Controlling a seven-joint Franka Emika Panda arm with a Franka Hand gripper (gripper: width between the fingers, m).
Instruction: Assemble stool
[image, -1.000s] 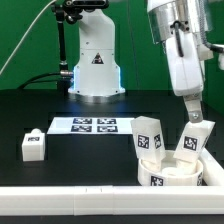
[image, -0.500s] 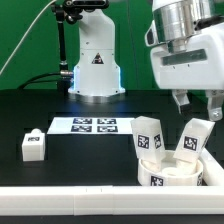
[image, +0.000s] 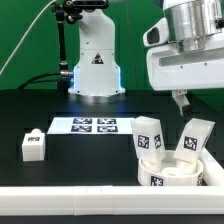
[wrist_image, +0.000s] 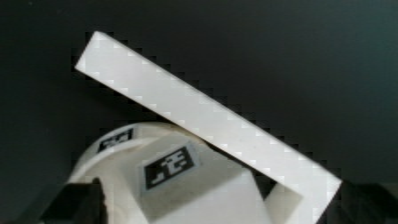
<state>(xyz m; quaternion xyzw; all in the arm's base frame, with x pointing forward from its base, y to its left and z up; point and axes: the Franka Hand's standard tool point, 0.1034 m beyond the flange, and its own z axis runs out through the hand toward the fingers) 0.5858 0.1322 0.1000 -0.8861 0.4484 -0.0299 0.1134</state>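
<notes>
Gripper (image: 199, 98) hovers just above the tilted leg (image: 194, 137), jaws wide, holding nothing. That leg leans in the seat (image: 158, 180) beside another leaning leg (image: 150, 135). Spare leg (image: 33, 146) sits well apart. Looks released, probably not seated properly.

one round white seat (image: 168, 172). three tagged white legs: one leg (image: 33, 146) alone near the table's (image: 90, 165) front edge, a second leg (image: 150, 135) and a third leg (image: 195, 137) at the seat. one marker board (image: 92, 125) bearing four tags. one long white rail (image: 70, 195) along that edge.
</notes>
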